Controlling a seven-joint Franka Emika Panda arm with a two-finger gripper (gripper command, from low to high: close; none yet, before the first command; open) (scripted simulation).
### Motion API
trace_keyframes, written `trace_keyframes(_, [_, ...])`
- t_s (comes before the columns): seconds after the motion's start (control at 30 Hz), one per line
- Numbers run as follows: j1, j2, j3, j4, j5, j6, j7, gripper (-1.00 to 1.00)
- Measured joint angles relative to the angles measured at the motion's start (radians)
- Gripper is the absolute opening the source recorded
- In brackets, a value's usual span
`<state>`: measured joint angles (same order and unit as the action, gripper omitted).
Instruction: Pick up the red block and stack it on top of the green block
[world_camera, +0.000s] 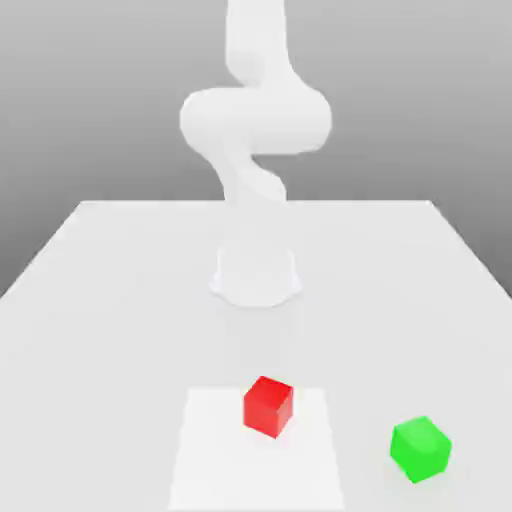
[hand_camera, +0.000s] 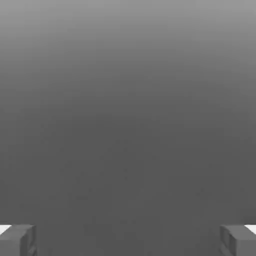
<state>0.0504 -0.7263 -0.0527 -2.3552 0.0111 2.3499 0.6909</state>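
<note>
Smooth red block (world_camera: 268, 405), glossy green block (world_camera: 420, 449) well apart, claw (hand_camera: 128, 240) wide open, empty

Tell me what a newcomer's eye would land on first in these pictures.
Two bright cubes stand out on the pale table: the red block near the front centre, and the green block apart from it, toward the exterior view's right. Behind them rises the white arm. In the hand view, the end effector is open.

Red block (world_camera: 268, 405) apart from green block (world_camera: 420, 449)

Bright washed-out render, soft blur, shadowless
</note>
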Motion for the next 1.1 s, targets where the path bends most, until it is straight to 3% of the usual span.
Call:
trace_keyframes(0.43, [0.234, 0.472, -0.200, -0.323, 0.055, 0.300, -0.656, 0.00])
trace_keyframes(0.63, [0.258, 0.673, -0.213, -0.467, -0.019, 0.442, -0.880, 0.00])
trace_keyframes(0.87, [0.252, 0.817, -0.182, -0.457, 0.075, 0.560, -0.983, 0.00])
trace_keyframes(1.03, [0.185, 0.927, -0.089, -0.445, 0.180, 0.651, -1.059, 0.00])
trace_keyframes(1.07, [0.168, 0.947, -0.067, -0.443, 0.195, 0.668, -1.069, -1.00])
trace_keyframes(1.1, [0.168, 0.947, -0.067, -0.443, 0.195, 0.668, -1.069, -1.00])
